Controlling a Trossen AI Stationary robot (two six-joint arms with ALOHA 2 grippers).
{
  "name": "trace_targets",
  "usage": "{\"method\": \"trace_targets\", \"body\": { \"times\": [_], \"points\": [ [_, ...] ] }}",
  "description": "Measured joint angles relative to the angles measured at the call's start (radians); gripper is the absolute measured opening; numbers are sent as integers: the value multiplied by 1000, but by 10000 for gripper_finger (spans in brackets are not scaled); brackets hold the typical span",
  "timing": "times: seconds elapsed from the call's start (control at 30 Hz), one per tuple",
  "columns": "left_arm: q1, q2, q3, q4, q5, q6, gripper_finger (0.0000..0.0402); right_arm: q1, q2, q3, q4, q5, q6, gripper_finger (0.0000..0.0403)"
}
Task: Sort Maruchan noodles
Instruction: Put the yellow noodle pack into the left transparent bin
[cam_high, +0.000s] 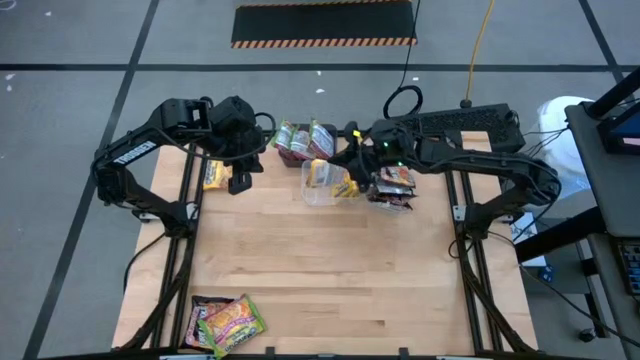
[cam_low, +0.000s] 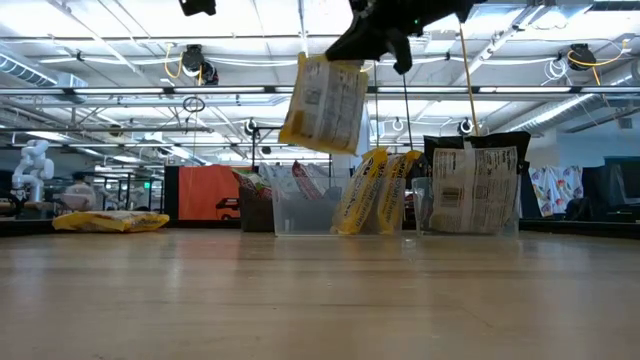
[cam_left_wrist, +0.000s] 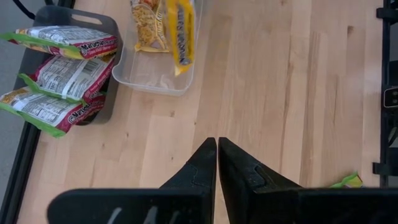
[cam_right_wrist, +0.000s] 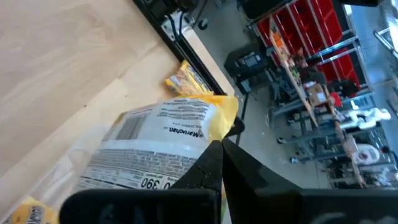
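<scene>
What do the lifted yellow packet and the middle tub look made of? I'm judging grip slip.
The yellow packet looks like thin glossy plastic film, creased where the right pincer holds it. The tub seems clear rigid plastic: packets show through its wall.

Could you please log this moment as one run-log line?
right claw: shut on yellow packet, above clear tub | left claw: shut, empty
</scene>
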Motion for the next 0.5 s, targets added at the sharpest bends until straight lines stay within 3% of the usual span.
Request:
{"method": "trace_targets", "body": {
  "times": [0.5],
  "points": [
    [0, 0, 0, 0, -1, 7, 21, -127, 122, -1, 67, -244, -11, 0]
  ]
}}
